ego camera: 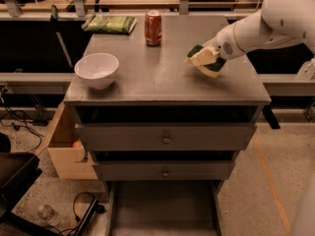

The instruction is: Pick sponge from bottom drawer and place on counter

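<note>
Over the right half of the counter point(162, 77), that's where I've got the gripper point(203, 58), opening around the sponge point(215, 66). The bottom drawer point(162, 210) is pulled out down below, and nothing shows on the part of its floor I can see.

Here's what worries me. The sponge sits tilted in the grip, one corner lower than the rest, and I can't tell whether that corner is touching the top or just above it. If I let go with a gap underneath, I'd expect a light, springy pad like this to land on its corner and flop over. The counter's right edge is near, so a bad bounce could send it to the floor.

Push down too far instead and I squash the foam against the surface. It would likely spring sideways the moment the jaws part. A soft sponge might also cling to one finger on release and get dragged along as I pull back.

The soda can point(153, 27) and the white bowl point(96, 69) are well apart to the left, so I don't see a collision there.

As for the sponge itself, it is right at the tip of the gripper. The dark green face shows below and beside the tip, and the pale layer points toward the can.
</note>
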You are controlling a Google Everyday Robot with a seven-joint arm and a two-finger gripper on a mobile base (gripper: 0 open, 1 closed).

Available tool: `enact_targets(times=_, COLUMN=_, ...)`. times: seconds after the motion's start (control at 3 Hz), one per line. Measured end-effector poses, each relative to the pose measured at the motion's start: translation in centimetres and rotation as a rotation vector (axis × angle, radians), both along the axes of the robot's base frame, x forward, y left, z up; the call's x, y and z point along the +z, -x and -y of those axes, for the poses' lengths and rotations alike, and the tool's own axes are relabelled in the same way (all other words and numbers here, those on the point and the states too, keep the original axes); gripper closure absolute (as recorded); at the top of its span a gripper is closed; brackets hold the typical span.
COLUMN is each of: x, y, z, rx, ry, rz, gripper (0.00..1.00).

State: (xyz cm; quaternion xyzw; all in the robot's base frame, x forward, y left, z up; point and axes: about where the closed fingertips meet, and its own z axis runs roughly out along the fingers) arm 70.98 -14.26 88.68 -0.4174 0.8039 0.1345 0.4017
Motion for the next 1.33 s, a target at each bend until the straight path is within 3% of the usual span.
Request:
enact_targets(times=0.67, x=-0.27, y=-0.04, z=-0.46, rx=0.007, ry=-0.001, rz=-0.005, gripper=0.14)
enact_targets(times=1.0, x=-0.40, y=-0.06, z=-0.68, rx=0.010, ry=-0.001, rz=-0.007, gripper=0.00)
enact_targets(times=1.33, x=-0.40, y=-0.06, z=-0.69, rx=0.010, ry=-0.001, rz=-0.007, gripper=0.00)
